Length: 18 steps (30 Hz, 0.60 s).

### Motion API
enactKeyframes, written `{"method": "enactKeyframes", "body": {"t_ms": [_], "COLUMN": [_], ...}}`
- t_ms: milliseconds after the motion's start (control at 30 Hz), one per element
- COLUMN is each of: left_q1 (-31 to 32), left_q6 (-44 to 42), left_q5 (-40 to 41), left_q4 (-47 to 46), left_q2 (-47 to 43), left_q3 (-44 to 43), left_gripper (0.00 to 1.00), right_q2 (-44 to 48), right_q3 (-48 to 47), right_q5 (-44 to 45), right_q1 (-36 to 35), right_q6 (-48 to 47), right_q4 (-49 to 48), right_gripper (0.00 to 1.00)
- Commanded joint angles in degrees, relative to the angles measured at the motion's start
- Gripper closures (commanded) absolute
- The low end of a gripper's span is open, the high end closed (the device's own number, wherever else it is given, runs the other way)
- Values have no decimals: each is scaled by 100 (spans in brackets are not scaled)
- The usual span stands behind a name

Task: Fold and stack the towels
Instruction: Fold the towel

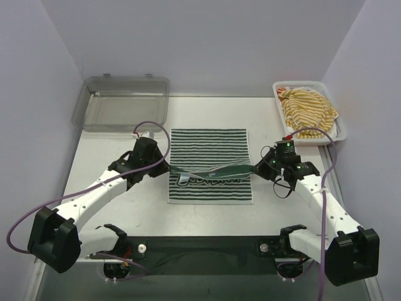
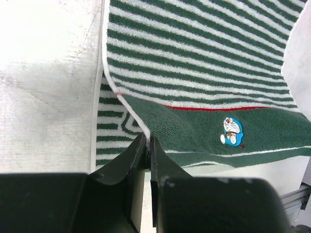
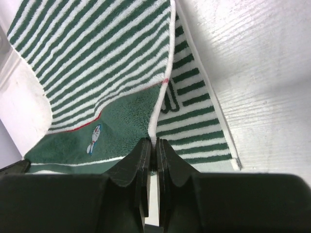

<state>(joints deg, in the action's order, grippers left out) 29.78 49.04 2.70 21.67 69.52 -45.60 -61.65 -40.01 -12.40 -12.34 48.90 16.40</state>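
Left gripper [image 1: 168, 165] and right gripper [image 1: 257, 167] each clamp a corner of the green striped towel [image 1: 210, 145]. Hem hangs raised between them, likely to fold squarely.

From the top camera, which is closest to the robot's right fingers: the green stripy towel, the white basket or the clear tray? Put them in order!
1. Green stripy towel: pinched by the right fingers at its right edge, mid-table.
2. White basket: just behind them, in the back right corner.
3. Clear tray: far across, in the back left corner.
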Motion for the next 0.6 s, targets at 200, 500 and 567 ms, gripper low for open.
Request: {"method": "enactKeyframes", "body": {"t_ms": [200, 500, 567], "left_q1": [-25, 19, 37], "left_q6": [-8, 97, 115], "left_q5": [-15, -147, -147], "left_q4": [671, 733, 690], "left_q2": [-974, -1212, -1212], "left_q3": [-194, 209, 341], "left_gripper": [100, 100, 100], "right_q2": [680, 953, 892], "right_q3": [-95, 326, 415], "right_q5": [-253, -289, -254], "right_q1": [30, 12, 12], "right_q6": [-4, 49, 49], "right_q4": [732, 812, 812], "right_gripper": [100, 100, 100]}}
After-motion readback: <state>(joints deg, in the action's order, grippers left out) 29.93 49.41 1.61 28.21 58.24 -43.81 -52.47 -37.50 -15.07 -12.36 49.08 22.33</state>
